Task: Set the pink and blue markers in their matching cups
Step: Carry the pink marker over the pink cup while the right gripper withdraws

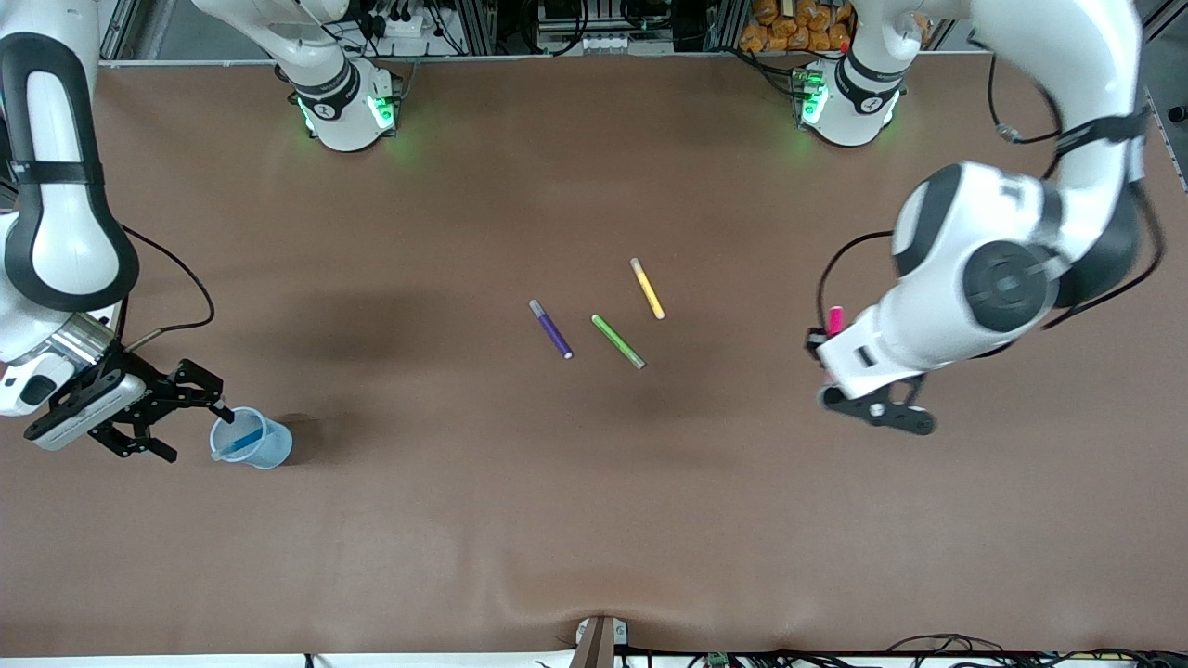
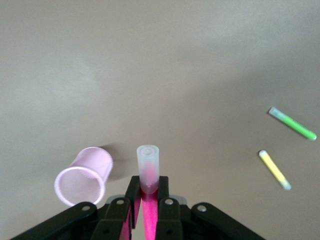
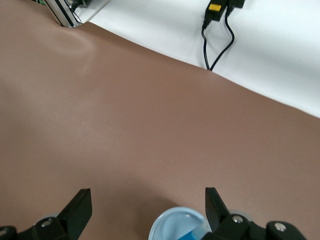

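- Pink marker [image 2: 148, 200] is clamped between the fingers of the left gripper [image 2: 148, 200], its pale translucent cap end sticking out past the fingertips; in the front view only a short magenta stub [image 1: 835, 319] shows beside that arm's wrist.
- Left gripper [image 1: 877, 408] is up in the air over the table [image 1: 594, 520] at the left arm's end, over the spot where the pink cup stands.
- Pink cup [image 2: 84, 178] stands just beside the held marker's tip in the left wrist view, mouth open; in the front view the arm hides it.
- Blue marker [image 1: 243, 440] leans inside the light blue cup [image 1: 251, 439], which stands upright toward the right arm's end of the table, nearer the front camera than the loose markers.
- Right gripper [image 1: 181, 408] hovers just beside the blue cup's rim [image 3: 180, 226], fingers spread wide with nothing between them.
- Three loose markers lie flat near the table's middle: a purple marker [image 1: 550, 328], a green marker [image 1: 618, 340] beside it, and a yellow marker [image 1: 647, 288] a little farther from the front camera.
- Green [image 2: 292, 123] and yellow [image 2: 274, 169] also show in the left wrist view, well apart from the pink cup.
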Motion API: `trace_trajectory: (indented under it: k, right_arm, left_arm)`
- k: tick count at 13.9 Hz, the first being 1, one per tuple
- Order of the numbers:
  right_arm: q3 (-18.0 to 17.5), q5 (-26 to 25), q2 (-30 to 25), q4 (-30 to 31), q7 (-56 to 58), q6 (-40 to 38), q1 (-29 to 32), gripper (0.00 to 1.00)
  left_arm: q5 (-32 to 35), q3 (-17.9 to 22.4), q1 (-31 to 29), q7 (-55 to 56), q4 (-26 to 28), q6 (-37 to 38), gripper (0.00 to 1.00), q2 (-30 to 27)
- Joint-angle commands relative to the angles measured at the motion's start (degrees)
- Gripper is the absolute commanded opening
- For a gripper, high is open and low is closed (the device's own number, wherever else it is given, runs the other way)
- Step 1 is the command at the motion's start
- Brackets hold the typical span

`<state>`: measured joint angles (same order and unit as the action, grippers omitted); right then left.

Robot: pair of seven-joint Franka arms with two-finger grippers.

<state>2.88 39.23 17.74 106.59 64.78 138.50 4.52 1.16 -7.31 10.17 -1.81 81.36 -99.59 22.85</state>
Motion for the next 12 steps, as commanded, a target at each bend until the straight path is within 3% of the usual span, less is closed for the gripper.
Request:
trace_trajectory:
  k: [1, 5, 8, 12]
  right_arm:
    - [0.0, -6.6, -3.4, 0.5, -8.8, -3.9, 0.1, 1.0]
    - [0.0, -15.7, -6.6, -1.1, -21.2, -11.7, 0.1, 1.0]
    - [-0.3, -22.4, -8.7, -3.3, -29.8, -18.0, -0.1, 1.0]
    - [-0.2, -27.8, -13.0, -3.9, -40.1, -27.4, -0.1, 1.0]
  left_arm:
    - [-0.4, -0.8, -4.4, -7.0, 9.0, -3.0, 0.0, -8.4]
    - [-1.1, -0.9, -6.7, -15.3, 25.3, -14.9, 0.0, -19.2]
    - [-1.2, -0.9, -8.1, -17.3, 31.3, -19.0, 0.0, -22.3]
    - [-1.3, -0.9, -10.4, -20.2, 38.5, -25.9, 0.0, -24.3]
